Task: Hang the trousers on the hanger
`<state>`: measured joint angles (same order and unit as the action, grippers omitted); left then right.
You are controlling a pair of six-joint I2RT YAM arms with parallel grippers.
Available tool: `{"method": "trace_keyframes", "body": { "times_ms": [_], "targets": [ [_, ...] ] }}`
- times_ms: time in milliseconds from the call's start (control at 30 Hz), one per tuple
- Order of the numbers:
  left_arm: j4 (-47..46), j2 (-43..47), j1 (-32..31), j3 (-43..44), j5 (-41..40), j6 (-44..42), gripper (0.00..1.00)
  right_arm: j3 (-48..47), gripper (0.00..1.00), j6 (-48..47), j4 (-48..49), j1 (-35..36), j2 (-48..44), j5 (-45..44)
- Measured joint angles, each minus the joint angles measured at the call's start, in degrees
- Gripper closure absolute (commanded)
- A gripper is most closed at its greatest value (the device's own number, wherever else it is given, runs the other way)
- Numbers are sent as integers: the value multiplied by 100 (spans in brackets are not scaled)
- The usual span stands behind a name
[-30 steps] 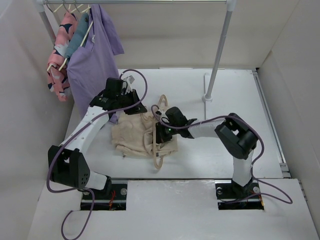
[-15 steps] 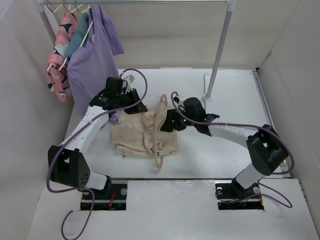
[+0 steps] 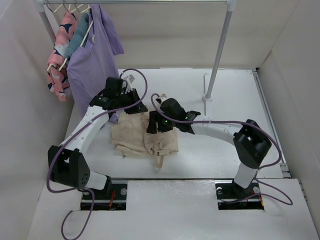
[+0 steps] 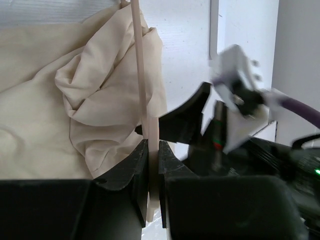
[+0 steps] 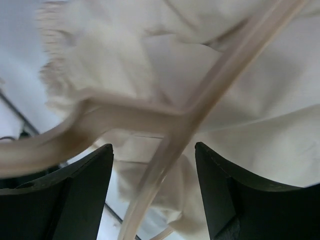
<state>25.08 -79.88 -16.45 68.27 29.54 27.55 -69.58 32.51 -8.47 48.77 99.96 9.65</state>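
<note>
Left wrist view: your left end effector [image 4: 153,150] is clenched on a thin bar of the hanger [image 4: 140,75]. Both fingers press against the bar, and the trousers [image 4: 50,110] are bunched just beside it.

Right wrist view: your right end effector [image 5: 152,150] is spread wide, with its fingers [image 5: 75,200] either side of a hanger bar lying over the cloth. Contact cannot be told.

Top external view: one pair of trousers lies crumpled on the worktop [image 3: 225,100] between the two arms. One hanger lies with them, one end poking out past the near edge of the cloth. You have two end effectors, both at the trousers. On the rail [image 3: 135,2], far left, hang one purple shirt [image 3: 92,60] and one pink patterned garment [image 3: 59,55].
</note>
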Motion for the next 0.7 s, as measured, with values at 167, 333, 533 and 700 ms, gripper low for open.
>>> {"method": "trace_keyframes", "body": {
  "times_ms": [167,333,533,700],
  "targets": [
    [11,0,0,0,33,-4,100,-129,31,258,-570,-33,378,-326],
    [17,0,-17,0,76,-4,85,-227,79,507,-658,-35,380,-286],
    [-22,-11,-22,2,450,-413,30,-203,100,817,-756,-227,376,-61],
    [138,136,-22,90,479,-1412,6,341,100,914,-210,-723,120,835]
  ]
}}
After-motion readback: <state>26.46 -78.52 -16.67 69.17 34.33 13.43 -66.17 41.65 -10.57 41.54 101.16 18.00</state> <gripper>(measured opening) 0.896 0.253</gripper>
